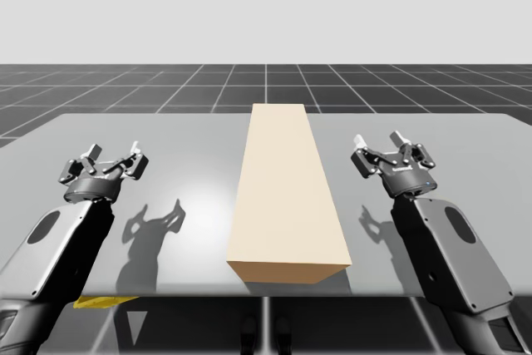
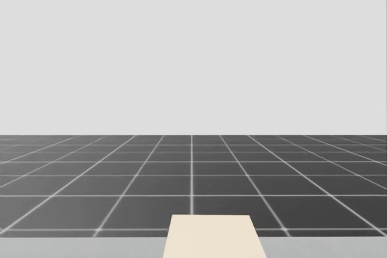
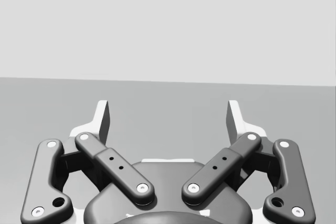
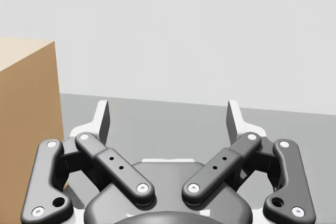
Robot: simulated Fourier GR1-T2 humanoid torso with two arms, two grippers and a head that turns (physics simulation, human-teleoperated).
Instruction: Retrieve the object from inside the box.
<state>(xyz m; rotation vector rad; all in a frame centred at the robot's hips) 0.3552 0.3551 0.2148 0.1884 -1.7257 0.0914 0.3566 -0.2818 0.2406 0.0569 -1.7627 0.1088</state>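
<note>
While both arms are held low over the flat grey table (image 1: 166, 147), a long, pale tan, plain-sided rectangular box (image 1: 287, 197) is seen lying lengthwise down the table's middle. One short end is turned toward the near edge and the other toward the far edge. Its top face is closed and unbroken, so what lies within it cannot be told. In the head view only the box's far end (image 2: 214, 240) is caught, with the dark grid-lined floor (image 2: 193, 179) stretching behind it.

The left gripper (image 1: 115, 155), a black two-finger linkage with pale fingertips, is found to the left of the box and well apart from it, above bare table. In the left wrist view its fingers (image 3: 103, 116) are spread wide, and nothing is held between them; grey tabletop is seen ahead.

The right gripper (image 1: 380, 140), of the same build, is found to the right of the box, near it but not touching. Its fingers (image 4: 233, 116) are likewise spread wide with nothing between them. In the right wrist view a side wall of the box (image 4: 26, 103) stands beside the gripper, apart from the fingers.

A small yellow scrap (image 1: 98, 301) is glimpsed at the table's near edge, partly hidden under the left arm; what it is cannot be told.
</note>
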